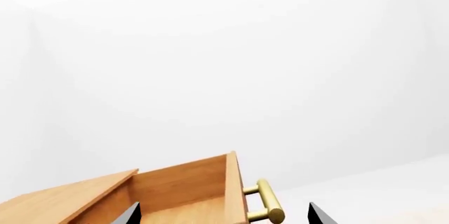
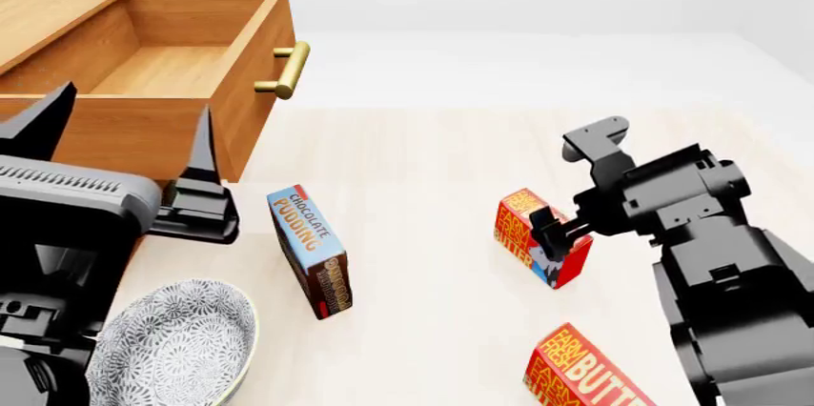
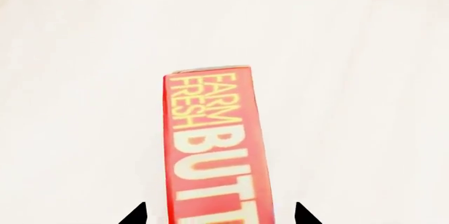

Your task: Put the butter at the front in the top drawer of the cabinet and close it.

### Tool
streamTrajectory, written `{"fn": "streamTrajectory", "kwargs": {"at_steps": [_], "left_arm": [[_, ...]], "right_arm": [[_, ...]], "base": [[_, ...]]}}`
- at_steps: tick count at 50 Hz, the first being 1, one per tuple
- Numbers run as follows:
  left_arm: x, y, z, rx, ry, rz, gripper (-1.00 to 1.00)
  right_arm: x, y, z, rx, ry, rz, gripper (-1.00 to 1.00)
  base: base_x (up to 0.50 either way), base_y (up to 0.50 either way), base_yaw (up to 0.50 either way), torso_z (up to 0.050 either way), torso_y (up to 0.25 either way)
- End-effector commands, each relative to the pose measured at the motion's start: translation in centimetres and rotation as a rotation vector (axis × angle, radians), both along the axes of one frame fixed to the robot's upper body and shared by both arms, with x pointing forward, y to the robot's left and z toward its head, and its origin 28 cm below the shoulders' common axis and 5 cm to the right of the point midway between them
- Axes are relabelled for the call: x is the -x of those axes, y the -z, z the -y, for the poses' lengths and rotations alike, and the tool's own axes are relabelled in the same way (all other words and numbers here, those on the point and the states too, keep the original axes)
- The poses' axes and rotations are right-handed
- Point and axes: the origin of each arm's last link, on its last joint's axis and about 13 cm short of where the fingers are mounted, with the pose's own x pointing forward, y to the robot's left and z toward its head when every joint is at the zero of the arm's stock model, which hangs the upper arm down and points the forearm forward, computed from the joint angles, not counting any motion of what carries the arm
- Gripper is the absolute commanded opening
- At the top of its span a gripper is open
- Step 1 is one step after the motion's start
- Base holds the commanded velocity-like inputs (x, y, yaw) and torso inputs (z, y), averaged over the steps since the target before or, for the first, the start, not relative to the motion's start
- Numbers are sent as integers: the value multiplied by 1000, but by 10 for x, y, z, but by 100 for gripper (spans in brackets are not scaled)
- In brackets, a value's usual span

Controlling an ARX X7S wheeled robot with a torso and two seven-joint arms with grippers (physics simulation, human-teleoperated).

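Observation:
Two red butter boxes lie on the table. The farther one stands on its edge, and my right gripper is open around it. In the right wrist view this butter sits between the fingertips of the right gripper, with a gap on each side. The other butter box lies nearer to me, at the lower right. The top drawer of the cabinet is pulled out and looks empty, its brass handle facing right. My left gripper hangs open in front of the drawer.
A blue-and-brown chocolate pudding box stands on its edge left of centre on the pale table. A patterned grey bowl sits at the lower left beside my left arm. The drawer handle shows between the left fingertips.

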Motion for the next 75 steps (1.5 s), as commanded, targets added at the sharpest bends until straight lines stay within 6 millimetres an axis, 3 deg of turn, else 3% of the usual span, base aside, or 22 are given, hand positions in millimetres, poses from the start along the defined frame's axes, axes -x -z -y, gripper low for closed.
{"fn": "streamTrajectory", "kwargs": {"at_steps": [1, 39, 40, 65, 75], "left_arm": [[-1, 2, 0, -13, 4, -4, 100], [3, 1, 1, -18, 9, 0, 100], [3, 1, 1, -17, 9, 0, 100], [2, -1, 0, 3, 11, 14, 100], [2, -2, 1, 11, 12, 11, 100]], "right_arm": [[1, 3, 0, 2, 2, -7, 100], [0, 3, 1, -11, -14, 1, 100], [0, 3, 1, -10, -14, 5, -100], [-2, -1, 3, 10, -11, 50, -100], [-2, -1, 2, 12, -14, 46, -100]], "base": [[0, 0, 0, 0, 0], [0, 0, 0, 19, -109], [0, 0, 0, 0, 0], [0, 0, 0, 0, 0], [0, 0, 0, 0, 160]]}}
